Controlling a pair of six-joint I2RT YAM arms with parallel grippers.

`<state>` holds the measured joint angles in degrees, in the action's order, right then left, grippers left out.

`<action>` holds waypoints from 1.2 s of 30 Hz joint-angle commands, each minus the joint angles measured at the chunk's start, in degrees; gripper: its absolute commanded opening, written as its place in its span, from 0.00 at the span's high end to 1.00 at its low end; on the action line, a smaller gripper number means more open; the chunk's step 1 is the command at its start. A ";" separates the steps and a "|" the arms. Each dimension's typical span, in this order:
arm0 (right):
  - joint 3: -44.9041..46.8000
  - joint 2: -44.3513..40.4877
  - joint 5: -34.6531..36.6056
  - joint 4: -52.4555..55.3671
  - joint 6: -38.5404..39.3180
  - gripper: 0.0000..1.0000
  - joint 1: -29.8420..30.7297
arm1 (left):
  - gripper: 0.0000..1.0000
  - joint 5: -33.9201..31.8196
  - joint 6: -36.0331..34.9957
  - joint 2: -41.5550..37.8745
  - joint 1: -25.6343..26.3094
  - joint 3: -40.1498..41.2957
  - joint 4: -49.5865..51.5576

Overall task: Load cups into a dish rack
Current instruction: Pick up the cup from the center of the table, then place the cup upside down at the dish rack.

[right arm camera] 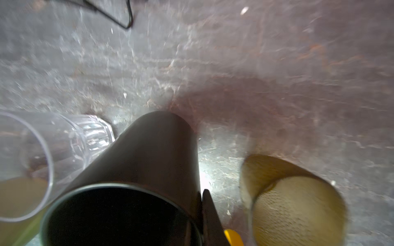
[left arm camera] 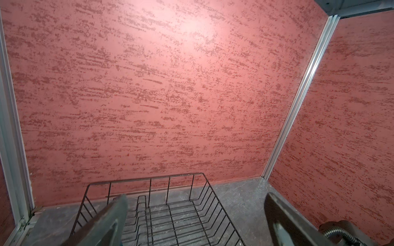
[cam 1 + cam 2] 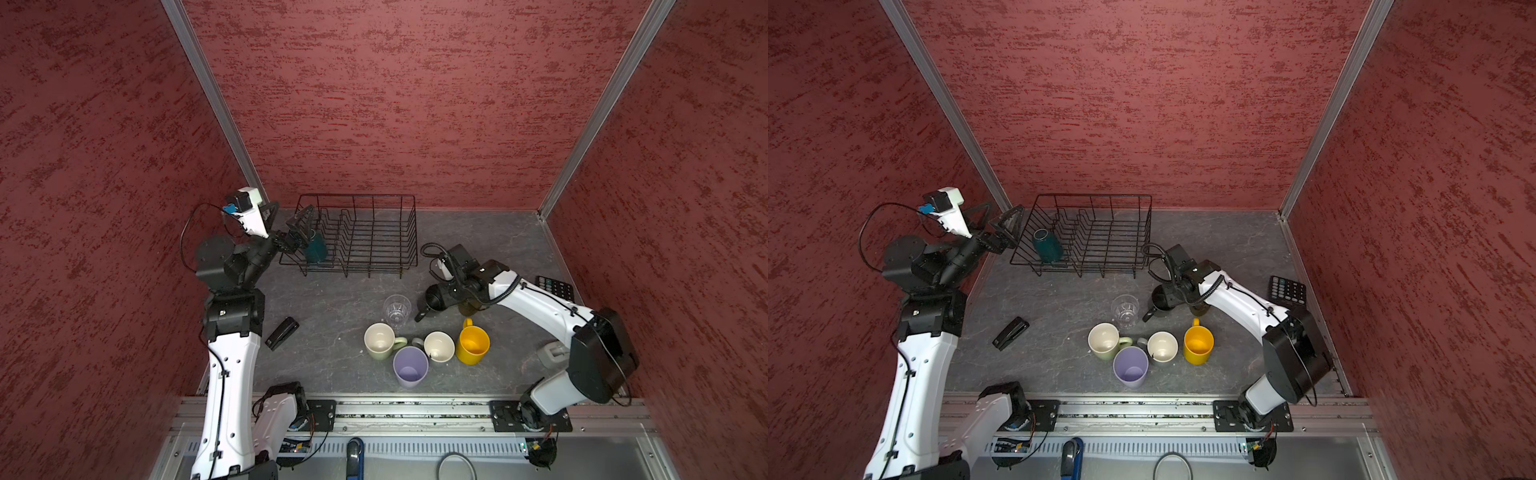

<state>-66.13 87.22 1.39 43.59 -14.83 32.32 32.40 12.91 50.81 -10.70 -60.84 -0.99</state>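
Observation:
The black wire dish rack [image 3: 409,232] stands at the back, with a teal mug [image 3: 316,248] in its left end. My left gripper [image 3: 291,220] hovers open over that end, nothing between its fingers [image 2: 110,221]. My right gripper [image 3: 446,297] is shut on the wall of the black mug [image 3: 434,299], one finger [image 1: 210,217] outside the rim. The clear glass [image 3: 397,309] and the amber tumbler [image 3: 469,307] flank it. In front stand the pale green mug [image 3: 380,340], lilac tumbler [image 3: 410,366], grey mug [image 3: 438,347] and yellow mug [image 3: 473,344].
A black stapler [image 3: 282,333] lies on the grey table left of the cups. A black calculator [image 3: 555,286] rests by the right wall, behind my right arm. Red walls close in the back and both sides.

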 commanded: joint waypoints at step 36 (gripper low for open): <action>1.70 -13.12 -62.73 -42.36 -37.79 1.00 -20.99 | 0.00 28.32 -33.09 22.75 26.80 6.06 -23.33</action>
<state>-63.72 76.77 -56.84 8.73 -48.77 11.51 60.23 -18.20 72.23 14.48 -52.62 -21.50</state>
